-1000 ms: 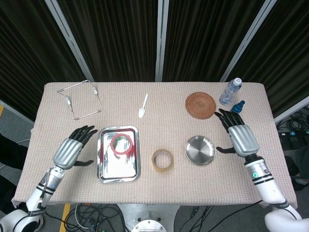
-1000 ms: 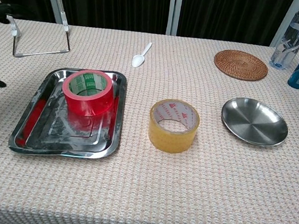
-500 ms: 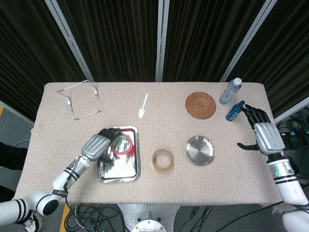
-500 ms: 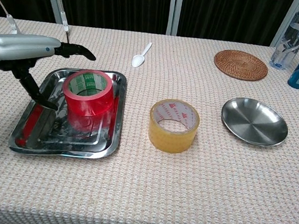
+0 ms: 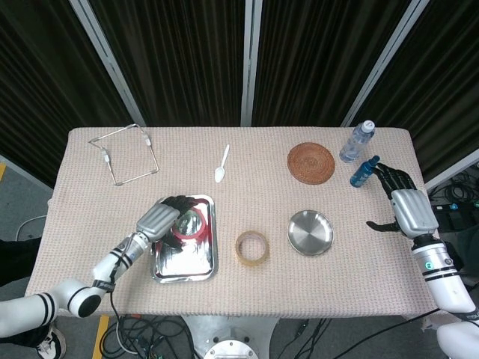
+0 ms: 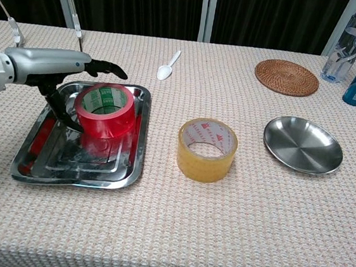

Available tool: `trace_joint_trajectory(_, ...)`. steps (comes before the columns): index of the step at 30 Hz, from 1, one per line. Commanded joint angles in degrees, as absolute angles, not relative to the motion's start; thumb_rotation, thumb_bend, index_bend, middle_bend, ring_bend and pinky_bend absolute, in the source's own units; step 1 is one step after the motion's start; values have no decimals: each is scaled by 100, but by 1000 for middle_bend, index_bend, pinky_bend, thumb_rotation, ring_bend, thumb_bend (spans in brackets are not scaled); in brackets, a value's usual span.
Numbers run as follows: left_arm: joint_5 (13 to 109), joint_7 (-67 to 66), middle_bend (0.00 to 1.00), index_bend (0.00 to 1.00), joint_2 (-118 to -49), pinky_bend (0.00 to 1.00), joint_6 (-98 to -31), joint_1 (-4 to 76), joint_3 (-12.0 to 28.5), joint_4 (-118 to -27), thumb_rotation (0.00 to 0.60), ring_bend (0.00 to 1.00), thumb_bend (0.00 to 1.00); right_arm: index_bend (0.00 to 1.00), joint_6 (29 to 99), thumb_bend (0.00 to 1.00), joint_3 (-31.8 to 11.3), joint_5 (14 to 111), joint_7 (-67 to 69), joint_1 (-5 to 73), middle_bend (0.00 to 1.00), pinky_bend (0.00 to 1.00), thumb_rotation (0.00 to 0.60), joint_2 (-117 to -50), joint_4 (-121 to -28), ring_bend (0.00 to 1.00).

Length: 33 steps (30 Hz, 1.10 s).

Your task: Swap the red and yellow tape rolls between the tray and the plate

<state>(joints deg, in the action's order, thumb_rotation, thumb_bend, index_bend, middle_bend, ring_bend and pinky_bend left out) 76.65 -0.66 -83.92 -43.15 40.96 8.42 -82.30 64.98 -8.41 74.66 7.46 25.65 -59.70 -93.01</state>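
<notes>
Over the tray's far-left corner: left hand (image 6: 63, 70) spread wide around red plastic tape roll (image 6: 105, 109), gripping nothing yet, poised for lifting from rectangular steel tray (image 6: 120, 172). Beyond: yellow translucent tape roll (image 6: 206, 150) on worktop, round steel plate (image 6: 303, 145) bare. Right hand (image 5: 404, 206) open, well clear.

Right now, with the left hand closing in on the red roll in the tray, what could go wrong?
1. The left hand reaches over the red tape roll with its fingers spread around it and no firm grip visible; it might knock the roll or let it slip.
2. The roll stands on the shiny metal tray, which could slide or lift with it.
3. The yellow tape roll stands on the cloth between tray and plate, so a low carry could clip it.
</notes>
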Motion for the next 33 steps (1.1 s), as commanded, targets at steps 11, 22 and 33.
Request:
trace_joint_trajectory(11,7755,-49,169,178,-8338,221,-3826,4602,722,-8009,600,71,135,0,6406,64,-857,7446,801,2509,0,0,600,-5995,-9194,0)
trace_joint_trajectory(22,7574,-229,301,282,-8253,443,-3940,4726,750,-8122,600,249,230,0,6330,65,-867,7430,802,2480,0,0,600,-6003,-9156,0)
trace_joint_trajectory(33,7572,-357,300,280,-8150,437,-3750,5373,1171,-8195,600,249,233,0,6497,66,-908,7446,952,2333,0,0,600,-5951,-9114,0)
